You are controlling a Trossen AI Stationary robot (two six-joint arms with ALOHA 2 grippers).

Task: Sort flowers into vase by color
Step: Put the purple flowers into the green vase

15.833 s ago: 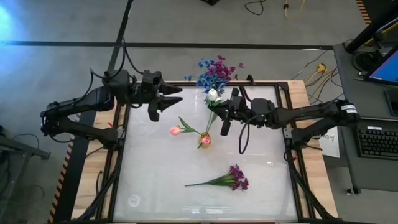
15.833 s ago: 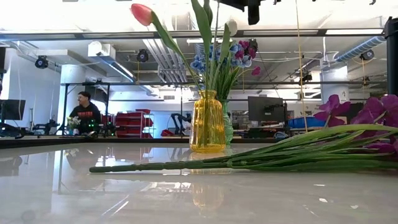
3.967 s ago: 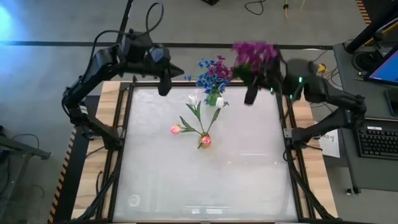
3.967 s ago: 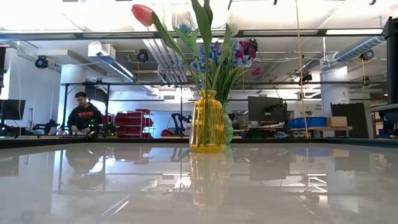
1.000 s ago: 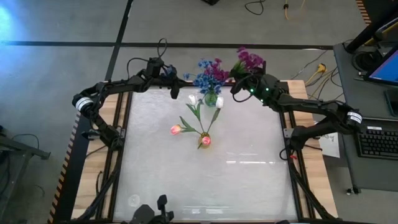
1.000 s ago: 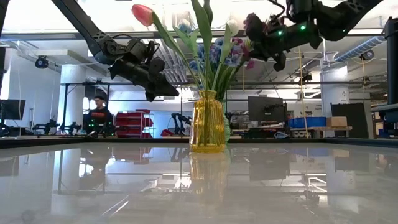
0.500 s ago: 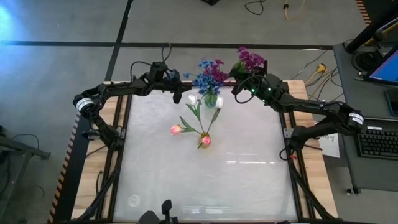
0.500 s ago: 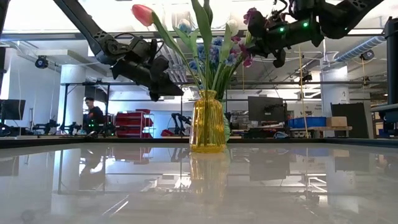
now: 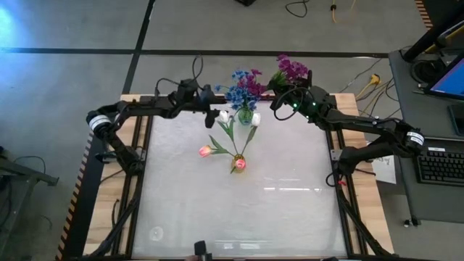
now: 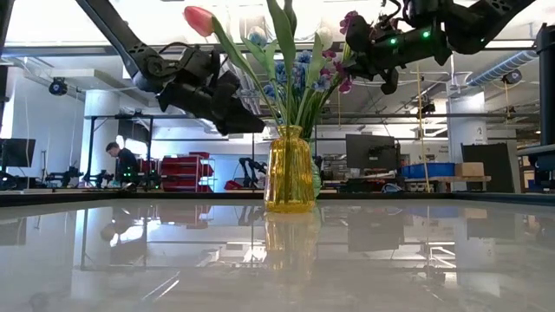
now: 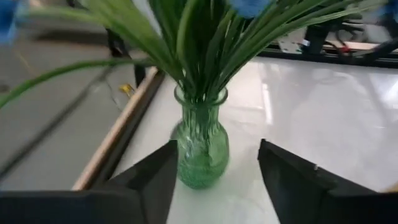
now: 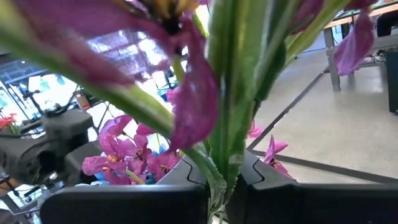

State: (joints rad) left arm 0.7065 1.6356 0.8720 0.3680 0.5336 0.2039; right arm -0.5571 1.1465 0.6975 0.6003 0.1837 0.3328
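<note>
A green glass vase (image 9: 247, 116) stands at the table's far edge with blue and purple blossoms (image 9: 245, 85) in it; it also shows in the left wrist view (image 11: 200, 146). A yellow vase (image 10: 289, 169) stands mid-table and holds pink and white tulip buds (image 9: 206, 151). My left gripper (image 9: 212, 114) is open, just left of the green vase, with both fingers still short of it and not touching. My right gripper (image 9: 278, 102) is shut on a purple sprig (image 9: 290, 70), right of the green vase and high above the table. My right gripper pinches the purple sprig's green stem (image 12: 225, 163) between its two fingers, below the blossoms. The fingers come from the table's right and lie across the stem. The sprig is lifted clear of the table, and its blossoms (image 10: 351, 23) stand above the fingers.
The table top (image 9: 239, 210) is glossy white, with a dark frame and wooden side rails (image 9: 351, 116). A desk with a keyboard (image 9: 438, 165) stands at the right. In the low view a person (image 10: 121, 160) is in the room far behind the table.
My left gripper has moved toward the table's right edge and far down, closing in on the green vase. My right gripper has moved with the purple sprig.
</note>
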